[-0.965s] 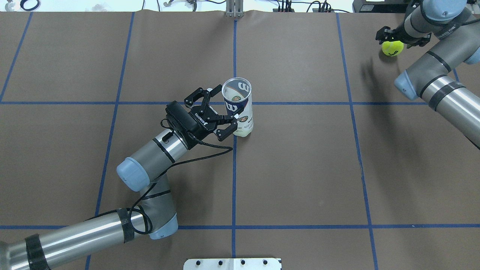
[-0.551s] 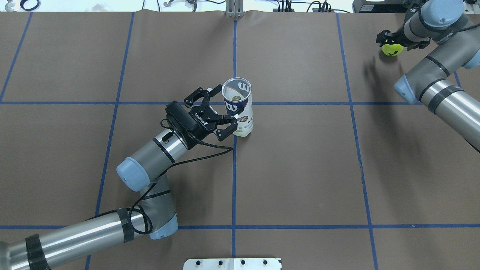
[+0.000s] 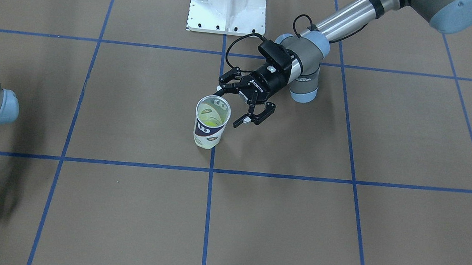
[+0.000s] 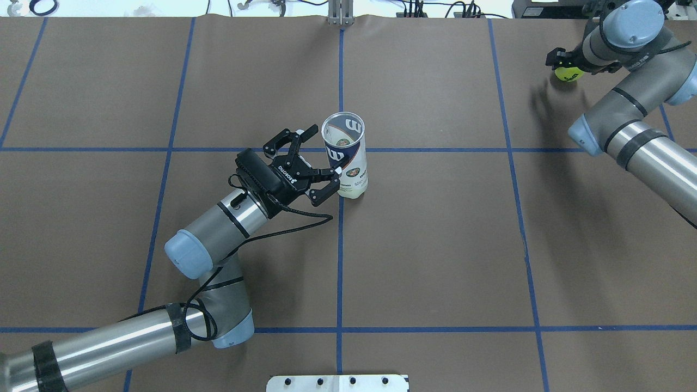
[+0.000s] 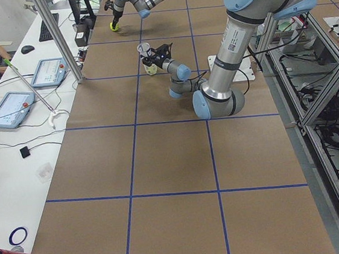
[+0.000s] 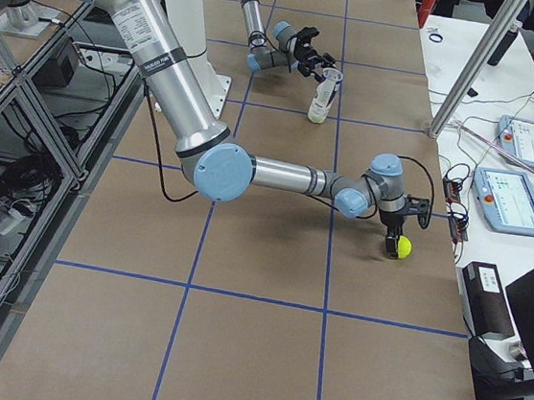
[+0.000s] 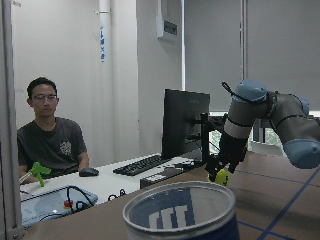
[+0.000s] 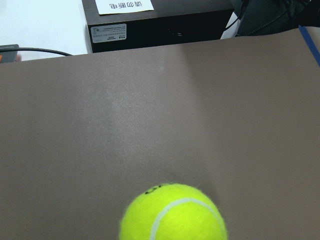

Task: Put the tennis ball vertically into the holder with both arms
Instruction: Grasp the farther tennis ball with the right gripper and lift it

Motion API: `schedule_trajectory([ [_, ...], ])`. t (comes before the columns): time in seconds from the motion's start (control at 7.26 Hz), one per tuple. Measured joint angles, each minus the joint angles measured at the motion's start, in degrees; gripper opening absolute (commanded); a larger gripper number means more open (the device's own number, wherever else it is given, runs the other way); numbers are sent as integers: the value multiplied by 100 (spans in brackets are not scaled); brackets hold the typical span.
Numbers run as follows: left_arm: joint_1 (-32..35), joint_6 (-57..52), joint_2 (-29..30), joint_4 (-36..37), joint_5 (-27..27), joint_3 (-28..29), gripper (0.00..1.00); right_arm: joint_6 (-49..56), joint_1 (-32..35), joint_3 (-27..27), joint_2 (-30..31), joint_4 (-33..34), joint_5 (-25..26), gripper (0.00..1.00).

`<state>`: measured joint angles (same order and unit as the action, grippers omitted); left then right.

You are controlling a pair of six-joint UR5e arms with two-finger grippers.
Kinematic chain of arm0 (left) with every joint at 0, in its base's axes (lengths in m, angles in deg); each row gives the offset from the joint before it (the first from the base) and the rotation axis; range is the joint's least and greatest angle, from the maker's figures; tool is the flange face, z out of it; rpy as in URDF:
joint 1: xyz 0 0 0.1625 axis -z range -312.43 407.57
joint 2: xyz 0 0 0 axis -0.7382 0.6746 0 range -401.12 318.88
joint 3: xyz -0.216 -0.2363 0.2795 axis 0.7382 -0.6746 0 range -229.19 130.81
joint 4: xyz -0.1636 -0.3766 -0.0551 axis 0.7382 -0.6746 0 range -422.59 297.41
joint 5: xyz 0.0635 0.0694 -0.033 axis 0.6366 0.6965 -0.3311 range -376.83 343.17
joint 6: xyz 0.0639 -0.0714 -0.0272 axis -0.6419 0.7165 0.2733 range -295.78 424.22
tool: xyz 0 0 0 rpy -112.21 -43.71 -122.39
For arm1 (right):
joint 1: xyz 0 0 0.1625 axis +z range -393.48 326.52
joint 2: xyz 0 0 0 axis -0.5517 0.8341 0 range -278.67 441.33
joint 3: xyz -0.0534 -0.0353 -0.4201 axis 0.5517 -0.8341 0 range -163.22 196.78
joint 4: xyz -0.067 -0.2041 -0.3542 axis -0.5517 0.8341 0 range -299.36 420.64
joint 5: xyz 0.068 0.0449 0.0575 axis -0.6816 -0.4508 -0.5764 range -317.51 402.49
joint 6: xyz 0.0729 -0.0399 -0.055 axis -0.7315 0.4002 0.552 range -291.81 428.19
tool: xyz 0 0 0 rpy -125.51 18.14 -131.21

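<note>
— Brown paper covers the table (image 4: 435, 245), split into squares by blue tape lines (image 4: 340, 261). Where does the holder (image 4: 345, 158) stand?

— Upright near the middle, just beside the crossing of 2 tape lines, its open mouth up. The navy "W" label shows through the clear wall, and the front-facing view shows something yellow-green low inside it (I cannot tell more than that).

— And the left gripper (image 4: 315, 161)?

— Level with the holder and just beside it, jaws spread wide — 1 finger (image 4: 324, 192) about halfway down the can, the other (image 4: 299, 135) toward the rim. They flank it but do not clamp it; whether a pad touches, I cannot tell.

— The right gripper (image 4: 564, 61)?

— Far off at the table's corner, well apart from the holder, pointing down. It is wide open over the tennis ball (image 4: 568, 73), which rests under its fingers; the side view from the robot's right shows the ball on the paper.

— Anything beyond the table?

— A person (image 7: 50, 135) sits at a white desk with a monitor (image 7: 186, 122), a keyboard (image 7: 142, 165) and a mouse (image 7: 89, 172).
</note>
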<state>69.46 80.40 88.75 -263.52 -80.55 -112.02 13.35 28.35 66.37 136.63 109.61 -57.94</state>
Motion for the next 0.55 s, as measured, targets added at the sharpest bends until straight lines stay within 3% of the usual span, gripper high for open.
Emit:
schedule_trajectory([
  [0.14, 0, 1, -2, -5, 0, -1, 90, 0, -19, -16, -1, -1, 69, 96],
  [0.28, 0, 3, -4, -7, 0, 0, 90, 0, -41, -35, 0, -4, 139, 86],
  [0.55, -5, 1, -3, -8, 0, 5, 90, 0, -68, -66, 6, -5, 213, 58],
])
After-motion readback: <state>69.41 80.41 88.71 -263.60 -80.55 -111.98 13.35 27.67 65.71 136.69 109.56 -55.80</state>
